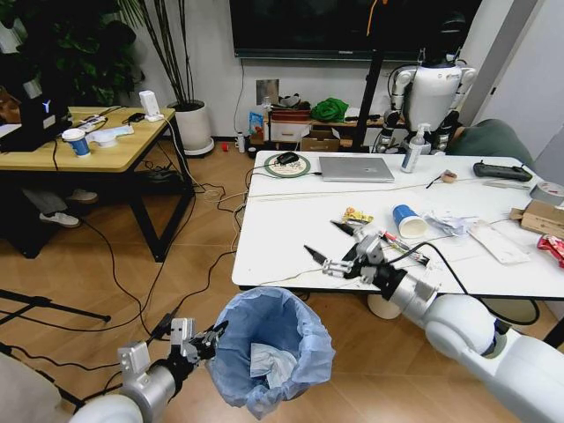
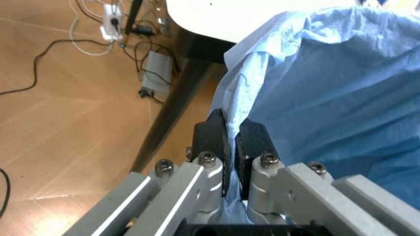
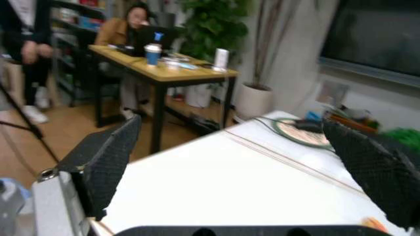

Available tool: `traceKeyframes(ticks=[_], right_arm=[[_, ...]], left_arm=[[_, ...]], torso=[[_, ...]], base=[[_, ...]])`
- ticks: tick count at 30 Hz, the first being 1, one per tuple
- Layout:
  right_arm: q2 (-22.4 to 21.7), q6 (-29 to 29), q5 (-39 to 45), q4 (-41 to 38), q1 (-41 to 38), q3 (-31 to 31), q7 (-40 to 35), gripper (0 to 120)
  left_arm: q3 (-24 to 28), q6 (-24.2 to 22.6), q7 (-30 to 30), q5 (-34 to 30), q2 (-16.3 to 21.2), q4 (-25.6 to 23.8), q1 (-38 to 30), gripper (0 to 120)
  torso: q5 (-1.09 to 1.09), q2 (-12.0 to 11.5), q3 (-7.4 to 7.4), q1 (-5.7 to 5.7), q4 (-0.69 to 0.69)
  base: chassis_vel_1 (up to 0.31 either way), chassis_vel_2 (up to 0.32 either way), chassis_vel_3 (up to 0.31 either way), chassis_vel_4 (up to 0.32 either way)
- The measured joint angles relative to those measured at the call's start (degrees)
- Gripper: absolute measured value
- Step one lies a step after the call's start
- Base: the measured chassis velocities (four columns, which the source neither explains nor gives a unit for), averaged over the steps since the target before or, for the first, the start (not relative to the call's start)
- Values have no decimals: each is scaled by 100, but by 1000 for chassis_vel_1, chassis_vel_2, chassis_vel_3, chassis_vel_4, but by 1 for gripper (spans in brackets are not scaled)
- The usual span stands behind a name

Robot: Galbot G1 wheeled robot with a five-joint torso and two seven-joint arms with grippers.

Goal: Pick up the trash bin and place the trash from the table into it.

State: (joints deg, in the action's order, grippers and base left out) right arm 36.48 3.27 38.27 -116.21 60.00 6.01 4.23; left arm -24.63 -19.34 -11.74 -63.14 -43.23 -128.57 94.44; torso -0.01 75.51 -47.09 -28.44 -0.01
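Observation:
The trash bin, lined with a ruffled light blue bag, hangs below the table's near left corner with white tissue inside. My left gripper is shut on the bag's rim; the left wrist view shows its pads pinching the blue plastic. My right gripper hovers open and empty over the white table, its fingers spread wide. Trash lies to its right: a yellow wrapper, a blue cup, a red-and-white tube, white wrappers, brown cardboard and a red packet.
A silver laptop, a mouse on a round pad, a spray bottle and a black controller sit at the table's far side. A wooden-topped table stands at left, and cables run across the floor.

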Motion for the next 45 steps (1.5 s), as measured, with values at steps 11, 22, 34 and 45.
traceKeyframes(ticks=[11, 22, 34, 45], right_arm=[[226, -75, -277, 94, 1347, 1157, -521, 100], [733, -1018, 190, 86, 1835, 1588, -1542, 100], [866, -1482, 849, 901, 980, 1026, -1689, 100], [1039, -1531, 896, 1656, 150, 529, -1424, 100]], left_arm=[[655, -178, -120, -630, 815, 146, -939, 0], [907, -237, -37, -438, 972, 126, -857, 0], [1034, -262, -79, -473, 976, 115, -1058, 0], [1181, -284, -59, -498, 914, 284, -1213, 0]], torso=[[1, 0, 0, 0, -2], [-1, 0, 1, 1, -1], [-1, -1, 1, 0, -2], [1, -1, 0, 0, 1]], base=[[0, 0, 0, 0], [0, 0, 0, 0], [0, 0, 0, 0], [0, 0, 0, 0]])
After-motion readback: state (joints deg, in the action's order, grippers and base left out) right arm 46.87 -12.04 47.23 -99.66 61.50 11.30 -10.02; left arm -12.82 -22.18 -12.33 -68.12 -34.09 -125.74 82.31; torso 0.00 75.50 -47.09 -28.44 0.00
